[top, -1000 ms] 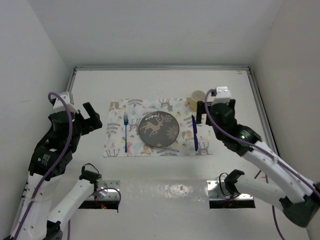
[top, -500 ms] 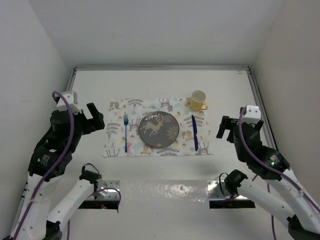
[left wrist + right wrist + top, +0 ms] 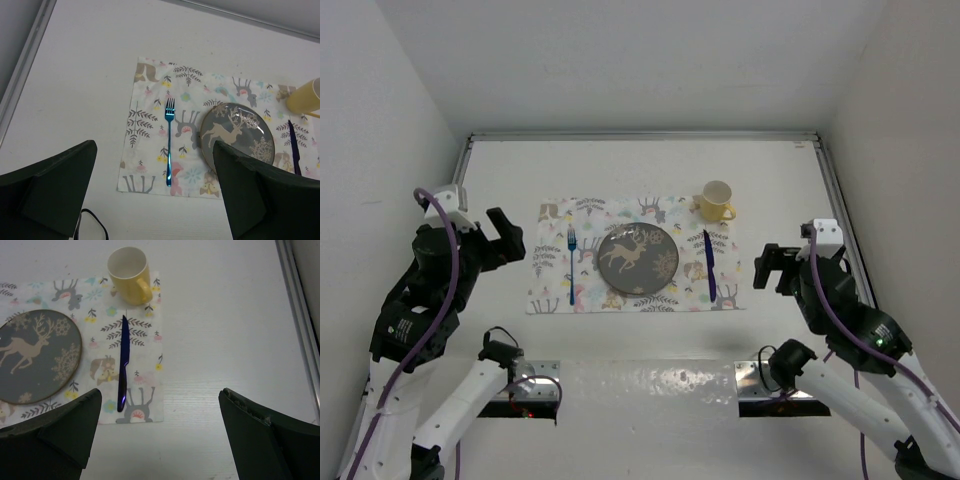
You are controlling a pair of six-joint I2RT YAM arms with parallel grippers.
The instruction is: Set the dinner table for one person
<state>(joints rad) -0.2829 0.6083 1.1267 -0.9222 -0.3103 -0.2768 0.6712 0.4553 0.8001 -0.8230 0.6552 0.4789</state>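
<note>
As it sits under everything, dinner table (image 3: 500,180): big plain white top with a thin metal rail round the edge, and it fills the floor of the white-walled bay.
Placemat (image 3: 550,295): pastel animals and leaves, lying flat around the middle of the table.
Left gripper (image 3: 506,232): up off the table just left of the mat, jaws spread wide, nothing in them.
Right gripper (image 3: 775,268): same deal on the right side of the mat, jaws wide apart and holding nothing.
Plate (image 3: 638,259): grey with a deer on it, centre of the mat.
Mug (image 3: 716,201): yellow, upright, on the mat's far right corner.
Knife (image 3: 710,265): dark blue, on the mat just right of the plate, tip toward the mug.
Fork (image 3: 571,265): blue, on the mat left of the plate, tines pointing away from the arms.
</note>
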